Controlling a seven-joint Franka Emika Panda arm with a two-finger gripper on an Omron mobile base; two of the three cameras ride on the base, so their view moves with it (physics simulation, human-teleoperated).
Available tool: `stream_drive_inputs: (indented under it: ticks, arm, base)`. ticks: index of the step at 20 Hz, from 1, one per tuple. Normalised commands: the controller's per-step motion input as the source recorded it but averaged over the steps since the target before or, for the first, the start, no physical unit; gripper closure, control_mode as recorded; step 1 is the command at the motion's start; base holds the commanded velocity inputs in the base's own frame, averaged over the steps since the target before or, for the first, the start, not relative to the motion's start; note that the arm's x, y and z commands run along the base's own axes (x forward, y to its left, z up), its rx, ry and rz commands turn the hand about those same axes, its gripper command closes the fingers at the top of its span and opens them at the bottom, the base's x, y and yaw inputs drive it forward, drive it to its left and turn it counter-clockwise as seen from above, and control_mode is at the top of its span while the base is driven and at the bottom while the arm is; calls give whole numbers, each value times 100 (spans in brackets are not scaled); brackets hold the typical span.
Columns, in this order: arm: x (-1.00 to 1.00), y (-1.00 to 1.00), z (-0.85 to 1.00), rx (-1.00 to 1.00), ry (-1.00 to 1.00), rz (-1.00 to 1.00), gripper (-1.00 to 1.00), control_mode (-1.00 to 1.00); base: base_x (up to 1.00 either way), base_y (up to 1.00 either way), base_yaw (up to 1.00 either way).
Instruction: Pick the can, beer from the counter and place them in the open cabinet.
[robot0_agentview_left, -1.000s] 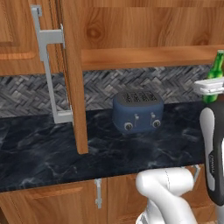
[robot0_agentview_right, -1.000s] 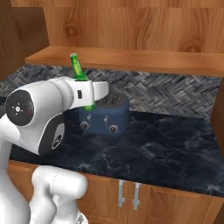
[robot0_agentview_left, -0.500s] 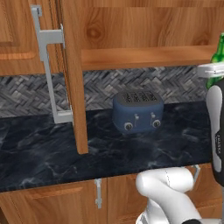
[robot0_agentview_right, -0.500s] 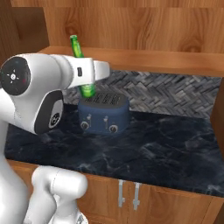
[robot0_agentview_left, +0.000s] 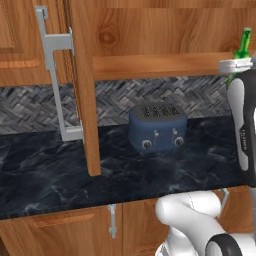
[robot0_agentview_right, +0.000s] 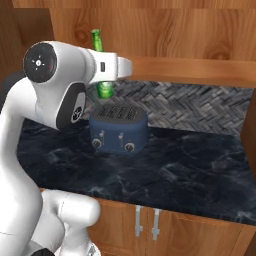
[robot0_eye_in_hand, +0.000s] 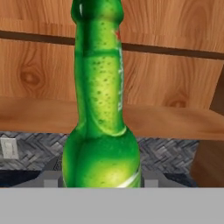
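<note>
Beer (robot0_eye_in_hand: 99, 109) is being pinched upright in the gripper (robot0_agentview_right: 106, 82), whose jaws are being pressed against the bottle's body, high above the blue toaster (robot0_agentview_right: 119, 129) and the counter (robot0_agentview_right: 190, 165). For a clean placement, the bottle is best being kept vertical and lifted until its base is clearing the cabinet (robot0_agentview_left: 160, 66) shelf edge, then being carried inward before release.

Black veined counter (robot0_agentview_left: 45, 175) with a blue toaster (robot0_agentview_left: 157, 127) upon it, near the backsplash.
</note>
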Motion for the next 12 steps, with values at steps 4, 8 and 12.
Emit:
stream_drive_inputs:
  ticks: [4,8,12]
  arm:
    - [58,-10,0,2,0,-2,100,-100]
    - [66,-13,0,2,0,0,100,-100]
    - [62,-13,0,1,0,0,100,-100]
  base:
    - [0,0,0]
    - [0,0,0]
    - [0,0,0]
